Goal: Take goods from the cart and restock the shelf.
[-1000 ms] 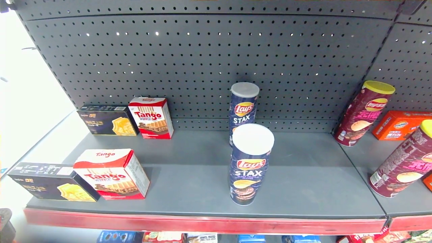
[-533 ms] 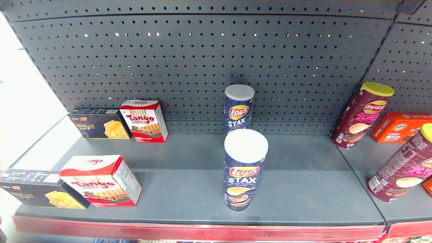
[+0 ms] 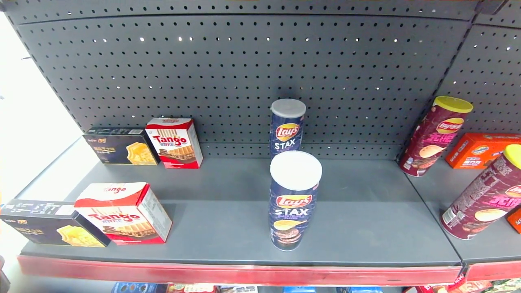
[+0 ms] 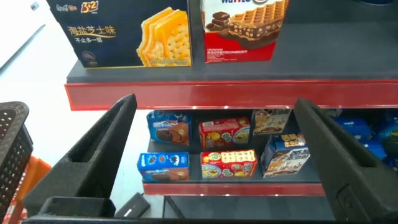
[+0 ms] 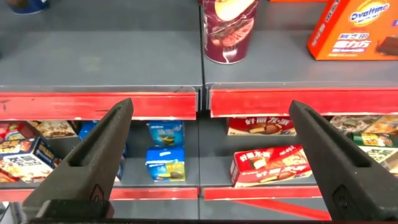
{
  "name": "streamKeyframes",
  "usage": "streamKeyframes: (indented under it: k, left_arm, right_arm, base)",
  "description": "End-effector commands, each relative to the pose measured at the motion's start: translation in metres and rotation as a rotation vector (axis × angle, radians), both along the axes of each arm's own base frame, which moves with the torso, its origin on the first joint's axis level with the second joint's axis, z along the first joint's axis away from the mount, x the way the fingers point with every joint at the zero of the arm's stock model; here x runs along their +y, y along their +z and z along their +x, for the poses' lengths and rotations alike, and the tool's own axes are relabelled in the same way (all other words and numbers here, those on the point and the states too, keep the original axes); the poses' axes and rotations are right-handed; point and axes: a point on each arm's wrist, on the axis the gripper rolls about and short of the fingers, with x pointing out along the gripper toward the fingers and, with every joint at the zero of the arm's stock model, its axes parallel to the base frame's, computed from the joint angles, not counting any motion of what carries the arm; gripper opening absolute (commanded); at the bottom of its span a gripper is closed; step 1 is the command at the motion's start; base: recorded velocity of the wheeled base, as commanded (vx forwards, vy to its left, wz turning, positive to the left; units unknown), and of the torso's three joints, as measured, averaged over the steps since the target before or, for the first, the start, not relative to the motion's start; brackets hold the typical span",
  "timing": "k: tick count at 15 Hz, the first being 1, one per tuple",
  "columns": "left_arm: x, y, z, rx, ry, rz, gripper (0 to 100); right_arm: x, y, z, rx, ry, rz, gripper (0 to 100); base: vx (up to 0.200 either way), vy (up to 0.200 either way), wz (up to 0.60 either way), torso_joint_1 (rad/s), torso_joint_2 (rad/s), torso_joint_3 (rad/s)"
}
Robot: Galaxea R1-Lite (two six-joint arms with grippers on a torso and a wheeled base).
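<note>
Head view: locate the shelf (image 3: 366, 219) straight ahead, partly stocked; note the front chip can (image 3: 294, 203) upright near the front lip and the rear chip can (image 3: 287, 130) upright behind it, close to the pegboard; note the front wafer box (image 3: 122, 213) touching the front cracker box (image 3: 53, 224) at the robot's left, with the rear wafer box (image 3: 175, 142) and rear cracker box (image 3: 120, 145) side by side farther back; note two maroon cans (image 3: 435, 136) and an orange box (image 3: 478, 150) in the next bay to the right; judge the bare stretches either side of the chip cans as space left to fill.

Left wrist view: read the left claw (image 4: 214, 106) as spread wide with nothing between its fingers, facing the shelf's red front lip; treat the dark mesh basket (image 4: 12, 149) at the frame edge as probably the cart; cut off, contents hidden.

Right wrist view: read the right claw (image 5: 211, 104) as spread wide and empty, facing the lip where two bays meet; judge the next pick from the cart as not yet begun; leave the small packs on the lower tiers (image 5: 165, 162) unidentified, too small to tell.
</note>
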Motion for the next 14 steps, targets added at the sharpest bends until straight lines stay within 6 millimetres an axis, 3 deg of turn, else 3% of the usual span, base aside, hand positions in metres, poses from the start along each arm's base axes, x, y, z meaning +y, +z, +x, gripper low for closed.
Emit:
streamKeyframes:
  k: [1, 2, 14]
  left_arm:
    - [0.0, 0.0, 0.0, 0.0, -0.001, 0.0, 100]
    - [0.0, 0.0, 0.0, 0.0, 0.001, -0.002, 100]
    - [-0.0001, 0.0, 0.0, 0.0, -0.002, -0.001, 100]
  right_arm:
    - [0.0, 0.0002, 0.0002, 0.0, 0.0, 0.0, 100]
    - [0.0, 0.0001, 0.0002, 0.002, 0.0, 0.0, 100]
    - [0.0, 0.0002, 0.0002, 0.0, 0.0, 0.0, 100]
  base:
    - [-0.2, 0.0, 0.0, 0.002, 0.02, -0.002]
    - [-0.2, 0.0, 0.0, 0.007, 0.0, 0.007]
    - [0.0, 0.0, 0.0, 0.0, 0.0, 0.0]
